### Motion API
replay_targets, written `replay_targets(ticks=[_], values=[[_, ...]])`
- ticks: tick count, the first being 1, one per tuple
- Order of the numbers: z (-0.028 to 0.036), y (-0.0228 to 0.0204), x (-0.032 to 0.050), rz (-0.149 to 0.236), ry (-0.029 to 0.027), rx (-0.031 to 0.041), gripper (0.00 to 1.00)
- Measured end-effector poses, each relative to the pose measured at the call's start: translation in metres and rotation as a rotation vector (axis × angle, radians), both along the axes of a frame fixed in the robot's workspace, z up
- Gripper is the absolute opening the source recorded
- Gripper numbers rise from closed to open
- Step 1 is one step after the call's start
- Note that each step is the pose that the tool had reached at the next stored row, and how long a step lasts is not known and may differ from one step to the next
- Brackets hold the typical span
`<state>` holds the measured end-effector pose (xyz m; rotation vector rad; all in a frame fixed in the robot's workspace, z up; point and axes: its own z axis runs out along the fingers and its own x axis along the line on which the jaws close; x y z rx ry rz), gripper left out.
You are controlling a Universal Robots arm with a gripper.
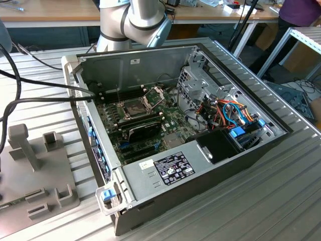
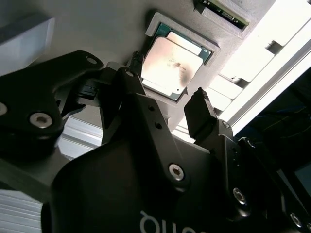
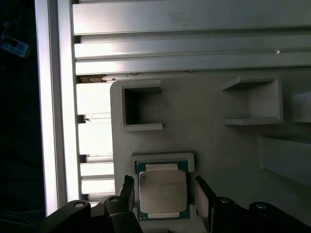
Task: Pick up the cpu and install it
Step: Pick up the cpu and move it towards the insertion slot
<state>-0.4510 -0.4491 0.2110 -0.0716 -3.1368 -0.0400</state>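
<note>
The cpu (image 3: 163,191) lay in a recess of the grey holder (image 3: 218,145), gripper (image 3: 164,183) fingers spread open, flanking it.

gripper (image 3: 164,183) base beyond frame edge

The cpu (image 3: 163,191) is a small square chip, silvery metal top over a green rim. It lies flat in a shallow pocket of a grey holder (image 3: 228,145).
</note>
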Motion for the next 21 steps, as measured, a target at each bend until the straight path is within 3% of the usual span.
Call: replay_targets(ticks=[4,10,11,14,21], values=[[-0.0013,0.0,0.0,0.0,0.0026,-0.007,0.62],[-0.0044,0.0,0.0,0.0,0.0039,-0.0083,0.62],[-0.0051,0.0,0.0001,0.0,0.0049,-0.0107,0.62],[-0.0063,0.0,0.0003,0.0,0.0121,-0.0272,0.62],[-0.0098,0.0,0.0015,0.0,0.0123,-0.0278,0.62]])
